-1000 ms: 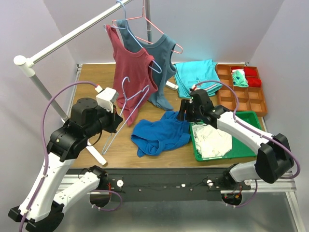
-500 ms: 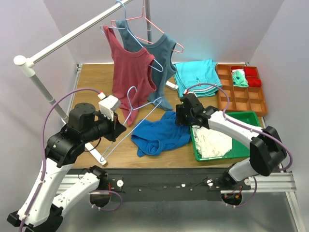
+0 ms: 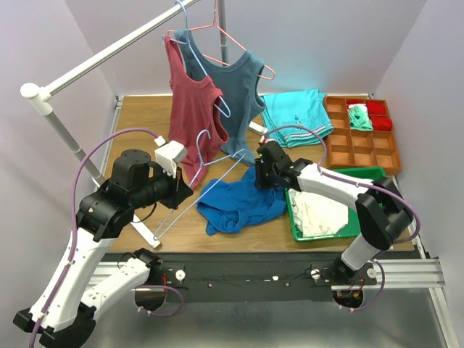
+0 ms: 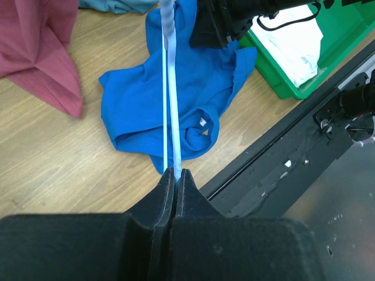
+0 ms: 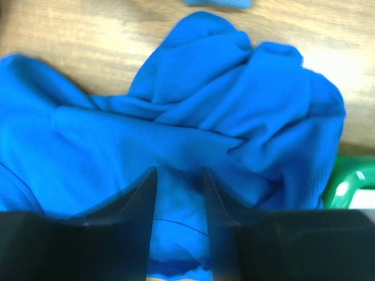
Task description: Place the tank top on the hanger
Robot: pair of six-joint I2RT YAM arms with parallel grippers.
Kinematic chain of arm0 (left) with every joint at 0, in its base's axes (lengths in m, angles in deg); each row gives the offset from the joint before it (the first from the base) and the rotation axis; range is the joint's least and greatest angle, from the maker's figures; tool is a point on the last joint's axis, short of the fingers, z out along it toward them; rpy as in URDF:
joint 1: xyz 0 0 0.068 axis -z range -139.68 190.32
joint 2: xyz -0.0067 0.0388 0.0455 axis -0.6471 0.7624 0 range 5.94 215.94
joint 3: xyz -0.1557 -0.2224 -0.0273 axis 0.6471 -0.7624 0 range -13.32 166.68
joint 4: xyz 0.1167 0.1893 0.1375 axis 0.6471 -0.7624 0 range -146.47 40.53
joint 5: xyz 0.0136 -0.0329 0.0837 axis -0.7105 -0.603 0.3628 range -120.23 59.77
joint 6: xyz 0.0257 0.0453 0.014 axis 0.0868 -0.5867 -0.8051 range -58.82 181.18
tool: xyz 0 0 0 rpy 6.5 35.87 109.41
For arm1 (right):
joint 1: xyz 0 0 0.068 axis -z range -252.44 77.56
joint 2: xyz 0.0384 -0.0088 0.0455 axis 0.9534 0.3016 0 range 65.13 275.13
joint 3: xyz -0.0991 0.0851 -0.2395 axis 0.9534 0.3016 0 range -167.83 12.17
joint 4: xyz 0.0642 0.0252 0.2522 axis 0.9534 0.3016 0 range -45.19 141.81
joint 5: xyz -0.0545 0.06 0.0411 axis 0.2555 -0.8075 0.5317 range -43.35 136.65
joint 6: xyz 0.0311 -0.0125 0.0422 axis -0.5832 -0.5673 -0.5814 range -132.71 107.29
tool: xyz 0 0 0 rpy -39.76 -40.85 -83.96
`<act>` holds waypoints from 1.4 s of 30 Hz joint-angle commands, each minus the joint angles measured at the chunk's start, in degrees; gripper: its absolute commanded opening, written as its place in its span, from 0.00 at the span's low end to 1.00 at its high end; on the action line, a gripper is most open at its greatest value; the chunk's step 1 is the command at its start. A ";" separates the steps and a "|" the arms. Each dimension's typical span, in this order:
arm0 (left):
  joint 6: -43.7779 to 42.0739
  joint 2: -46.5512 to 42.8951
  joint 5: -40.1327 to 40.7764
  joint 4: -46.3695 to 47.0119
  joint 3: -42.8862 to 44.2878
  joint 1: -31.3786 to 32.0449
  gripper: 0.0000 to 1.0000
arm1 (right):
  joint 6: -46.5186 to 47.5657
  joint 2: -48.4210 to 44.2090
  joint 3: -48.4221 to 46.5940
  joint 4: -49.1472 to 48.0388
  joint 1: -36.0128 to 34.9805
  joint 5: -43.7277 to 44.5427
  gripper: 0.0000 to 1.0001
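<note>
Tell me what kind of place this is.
Probably a robotics lab cell staged as a laundry corner, not a home: black-and-white robot arms mounted at a wooden tabletop, a white metal clothes rail carrying a maroon fabric tank top, and an orange plastic compartment tray of sorted cloths.

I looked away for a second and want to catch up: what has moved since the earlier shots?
The right hand slid left and now sits, open, over the far edge of the tank top. The left hand, shut on the hanger throughout, swung it right, so its far corner now reaches toward the tank top. The tank top stayed heaped where it was.
</note>
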 commanded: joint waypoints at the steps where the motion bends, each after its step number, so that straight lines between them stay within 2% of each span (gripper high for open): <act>1: 0.31 0.05 1.98 2.22 0.08 -0.32 0.00 | -0.07 -0.28 -1.93 -1.36 -2.86 -1.65 0.22; 3: 0.83 0.31 3.56 2.04 0.52 -0.32 0.00 | -1.03 -1.16 -2.11 -0.66 -5.13 -1.21 0.11; 5: 1.53 0.57 6.37 2.39 0.96 -0.32 0.00 | -1.74 -2.57 -2.02 -0.04 -6.81 -1.56 0.08; 7: 2.15 0.93 9.61 2.57 1.22 -0.32 0.00 | -3.05 -3.36 -1.50 -0.13 -9.61 -2.08 0.01; 14: 3.03 3.56 10.16 3.01 1.58 -0.32 0.00 | -5.61 -2.57 0.61 -1.71 -17.97 -2.35 0.01; 17: 2.95 4.00 9.37 3.36 1.23 -0.32 0.00 | -6.40 -1.60 0.62 0.91 -18.33 0.79 0.19; 18: 3.03 4.00 8.84 3.36 1.31 -0.32 0.00 | -6.40 -1.95 0.53 1.62 -18.33 1.95 0.31; 21: 2.68 3.92 8.49 3.10 1.31 -0.32 0.00 | -6.75 -4.67 0.18 4.00 -18.33 5.90 0.56; 22: 2.51 3.92 8.49 3.01 1.40 -0.32 0.00 | -6.84 -6.25 -0.08 4.61 -18.33 6.78 0.59; 26: 2.42 3.83 8.05 2.75 1.40 -0.32 0.00 | -8.33 -9.15 -1.23 9.96 -18.33 13.45 0.63; 31: 2.24 3.30 6.12 2.57 1.67 -0.32 0.00 | -13.95 -15.65 3.58 16.12 -18.33 17.08 0.62; 36: 2.15 2.86 1.46 2.83 0.88 -0.32 0.00 | -20.18 -24.44 12.38 18.94 -18.33 11.12 0.58; 42: 3.30 2.60 -2.58 4.41 -1.23 -0.23 0.00 | -23.45 -28.85 19.59 17.81 -18.33 5.22 0.55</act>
